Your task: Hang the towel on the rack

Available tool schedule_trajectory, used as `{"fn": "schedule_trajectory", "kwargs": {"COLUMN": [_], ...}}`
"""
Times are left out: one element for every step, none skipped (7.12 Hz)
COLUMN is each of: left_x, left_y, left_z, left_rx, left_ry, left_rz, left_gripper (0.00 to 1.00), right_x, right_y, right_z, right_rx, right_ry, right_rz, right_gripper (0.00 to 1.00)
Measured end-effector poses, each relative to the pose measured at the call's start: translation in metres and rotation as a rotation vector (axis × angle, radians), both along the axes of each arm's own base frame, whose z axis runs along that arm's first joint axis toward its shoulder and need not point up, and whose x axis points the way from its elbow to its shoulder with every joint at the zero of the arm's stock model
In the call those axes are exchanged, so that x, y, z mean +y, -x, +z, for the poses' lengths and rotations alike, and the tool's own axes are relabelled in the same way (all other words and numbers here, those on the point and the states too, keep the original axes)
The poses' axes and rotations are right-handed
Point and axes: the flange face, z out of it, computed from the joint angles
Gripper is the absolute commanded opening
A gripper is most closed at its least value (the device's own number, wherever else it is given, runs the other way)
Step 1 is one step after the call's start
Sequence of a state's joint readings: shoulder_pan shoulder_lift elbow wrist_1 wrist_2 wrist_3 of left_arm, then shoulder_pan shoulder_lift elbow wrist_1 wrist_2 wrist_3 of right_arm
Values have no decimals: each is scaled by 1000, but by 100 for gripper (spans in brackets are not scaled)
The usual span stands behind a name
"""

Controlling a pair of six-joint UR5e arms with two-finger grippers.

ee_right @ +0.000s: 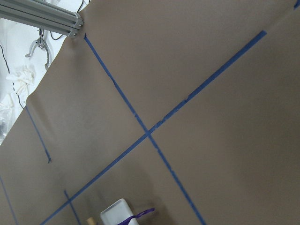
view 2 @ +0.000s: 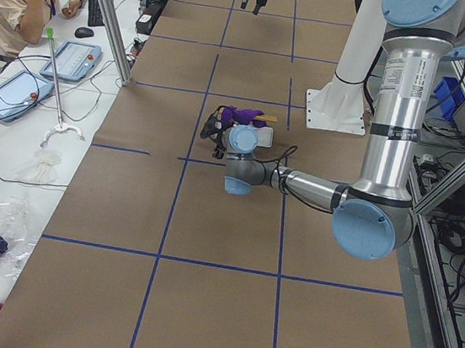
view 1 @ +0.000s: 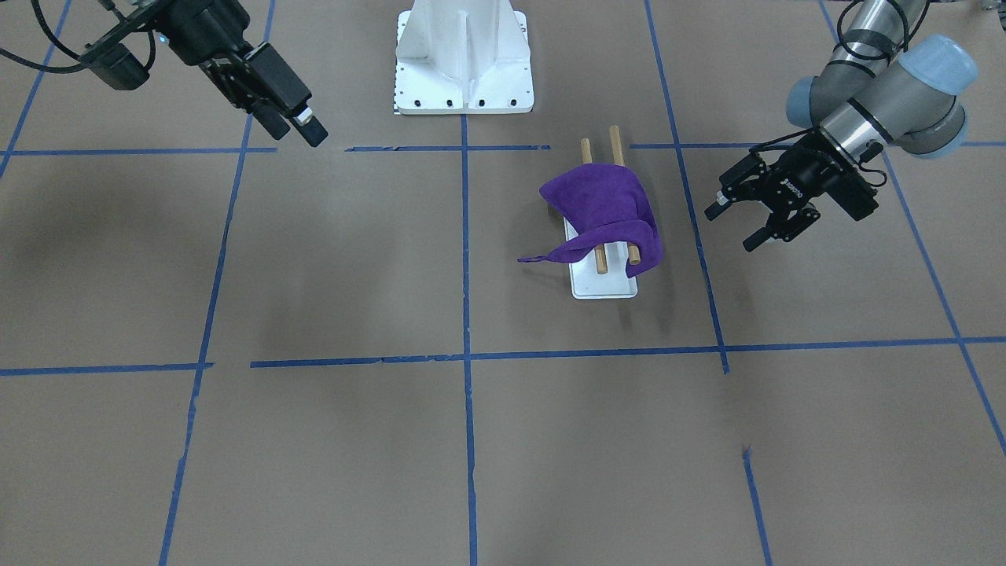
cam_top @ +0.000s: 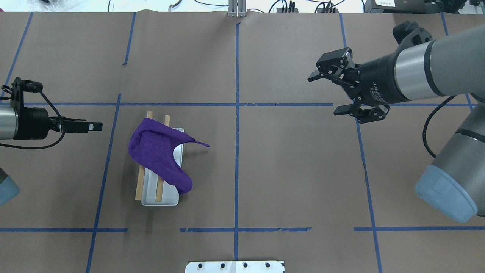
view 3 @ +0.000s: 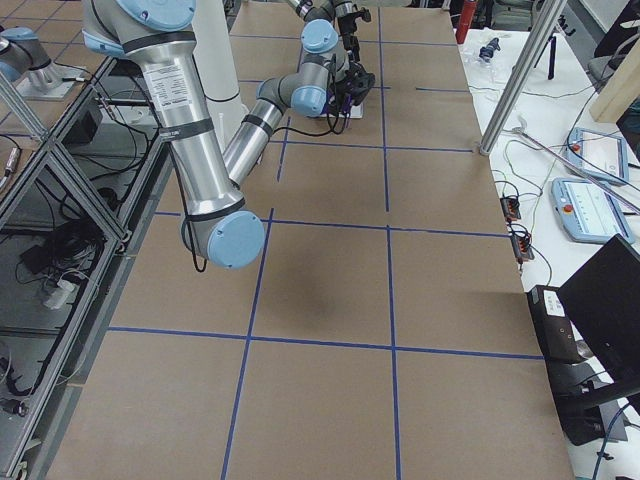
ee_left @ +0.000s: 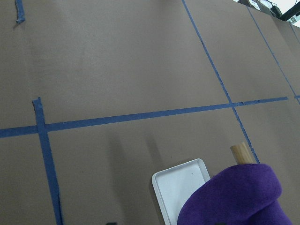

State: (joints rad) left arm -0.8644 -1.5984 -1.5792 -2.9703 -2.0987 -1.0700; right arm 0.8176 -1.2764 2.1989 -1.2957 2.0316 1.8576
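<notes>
**Towel draped on the rack, both grippers off it**

Closest to the robot, the white pedestal base [cam_top: 235, 266] sits bolted to the tabletop [cam_top: 288, 170]. Next out is the rack [cam_top: 166, 199]. The purple towel [cam_top: 159, 155] is draped across both of its 2 wooden dowels [view 1: 585, 151]. One end sags over the white base and the loop tag corner [view 1: 530, 258] pokes out sideways.

Just past that, the left gripper [view 1: 731, 228] is near the rack, pointed at it and touching nothing. The overhead view catches it edge-on, so no gap shows there. The front-facing view settles it: jaws spread wide, nothing between them. In the left side view the left forearm lies low and nearly level, its wrist blocking most of the rack. The left wrist camera sees only a base corner, 1 dowel end and a purple fold.

Farthest out, the right gripper [cam_top: 323, 95] hangs well apart from the rack, aimed across the tabletop. Its jaws are released and empty, clearest from overhead.
</notes>
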Motion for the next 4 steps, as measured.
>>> {"fn": "schedule_trajectory", "kwargs": {"left_x": [-18,-39,-59,-77], "left_y": [23,55,90,129], "left_z": [24,47,65,78], "left_rx": [-87,-196,-311,-417], "left_ry": [-74,-133,-162,-178], "left_rz": [-37,-73,-89,-79], "left_gripper": [100,100,100,100], "right_x": [-7,-17,-31,-44], "right_y": [-18,-47,-89,-137], "right_z": [40,92,156,216], "right_rx": [98,211,310,369], "right_ry": [-76,-164,-251,-324], "right_rz": [-50,-131,-232,-316], "right_gripper": [100,100,100,100]}}
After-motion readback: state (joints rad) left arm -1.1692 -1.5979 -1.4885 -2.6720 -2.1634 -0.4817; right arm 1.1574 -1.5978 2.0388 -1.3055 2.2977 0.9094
